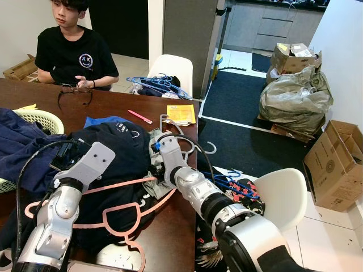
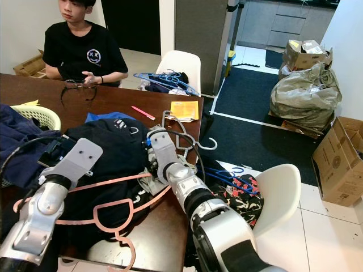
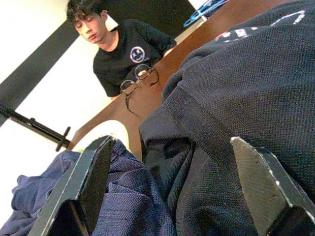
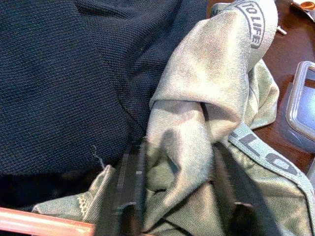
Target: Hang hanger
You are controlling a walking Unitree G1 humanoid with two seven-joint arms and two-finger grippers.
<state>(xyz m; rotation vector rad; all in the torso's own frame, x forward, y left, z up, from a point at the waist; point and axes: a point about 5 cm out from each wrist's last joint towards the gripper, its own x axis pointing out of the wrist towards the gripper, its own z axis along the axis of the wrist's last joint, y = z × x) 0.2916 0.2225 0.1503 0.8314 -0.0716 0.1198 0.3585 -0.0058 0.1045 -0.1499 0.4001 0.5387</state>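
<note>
The right gripper has its two fingers closed around a fold of grey-green cloth at the edge of the black garment. The left gripper hovers with fingers spread apart over that garment. A pink hanger lies across the garment on the table; a person sits behind it.

A seated person faces spectacles on the brown table, cardboard boxes beyond
</note>
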